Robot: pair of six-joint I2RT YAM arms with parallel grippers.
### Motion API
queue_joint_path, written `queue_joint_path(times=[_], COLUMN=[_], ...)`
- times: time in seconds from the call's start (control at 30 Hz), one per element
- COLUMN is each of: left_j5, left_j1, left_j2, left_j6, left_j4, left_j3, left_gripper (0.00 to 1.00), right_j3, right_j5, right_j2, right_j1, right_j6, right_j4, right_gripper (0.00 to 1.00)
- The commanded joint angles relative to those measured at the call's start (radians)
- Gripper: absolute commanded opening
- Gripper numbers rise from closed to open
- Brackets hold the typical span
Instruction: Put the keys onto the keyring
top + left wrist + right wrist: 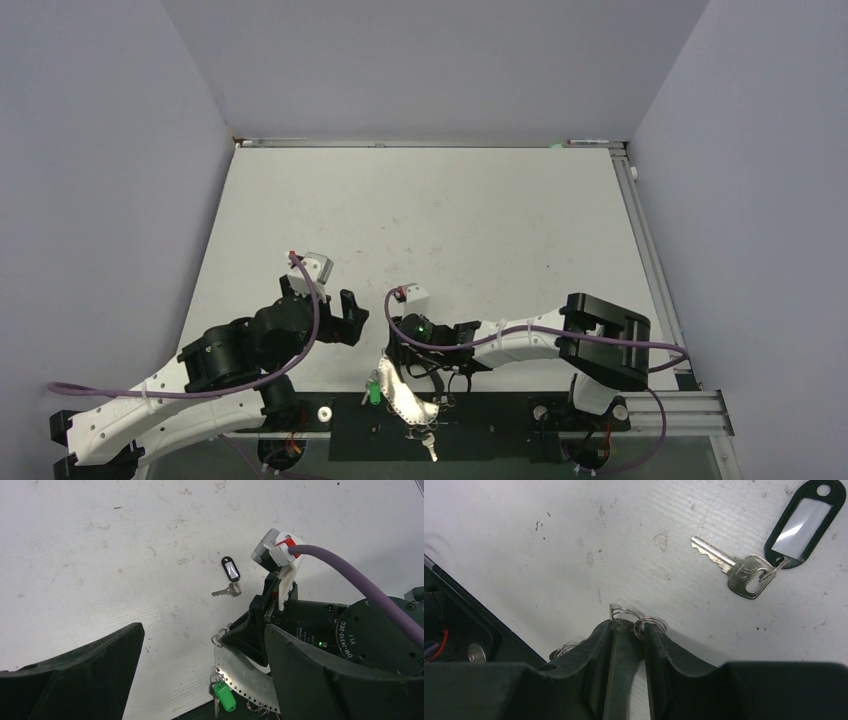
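The keyring's curved pale metal strap (pixel 245 672) hangs past the table's near edge, with small wire rings along its rim. A green piece (pixel 225 700) and a silver key (pixel 215 709) dangle from one ring. My right gripper (pixel 629 627) is closing on the strap's top end, beside two rings (pixel 624 614). From above, the right gripper (pixel 400 355) sits over the strap (pixel 405 400). A loose silver key (pixel 744 572) with a black tag (pixel 801 525) lies flat on the table just beyond it. My left gripper (pixel 202 630) stands wide open, left of the strap, holding nothing.
The white table (pixel 430 220) has grey walls on three sides. A black strip (pixel 500 425) runs along the near edge between the arm bases. A rail (pixel 640 230) borders the right side. Purple cables (pixel 350 580) loop over both wrists.
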Motion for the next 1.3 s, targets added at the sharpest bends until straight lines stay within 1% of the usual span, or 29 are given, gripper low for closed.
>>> queue_joint_path(times=[0.0,0.2,0.57,0.6,0.73,0.77,1.03,1.27], left_j5=[-0.015,-0.016,-0.017,-0.016,-0.018,-0.017,-0.011,0.002], left_j1=[-0.004,-0.004,-0.004,-0.004,-0.004,-0.005,-0.005,-0.003], left_j2=[0.001,0.003,0.002,0.001,-0.002,-0.001,0.000,-0.014], left_j6=[0.008,0.008,0.006,0.006,0.006,0.006,0.006,0.012], left_j4=[0.003,0.003,0.002,0.002,0.002,0.002,0.006,0.022], left_j3=[0.015,0.015,0.015,0.015,0.015,0.015,0.013,0.012], left_gripper=[0.88,0.88,0.88,0.88,0.88,0.88,0.88,0.88], right_j3=[0.011,0.012,0.017,0.013,-0.012,-0.018,-0.116,-0.164], right_j5=[0.035,0.050,0.058,0.051,0.017,0.013,-0.025,-0.063], right_j2=[0.025,0.055,0.098,0.102,0.102,0.098,-0.054,-0.192], right_j1=[0.008,0.017,0.026,0.026,0.027,0.026,0.027,0.027], right_j6=[-0.015,-0.044,-0.081,-0.084,-0.109,-0.115,-0.164,-0.222], right_j4=[0.010,0.037,0.083,0.094,0.153,0.164,0.270,0.273], right_gripper=[0.27,0.21,0.21,0.19,0.07,0.05,0.05,0.05])
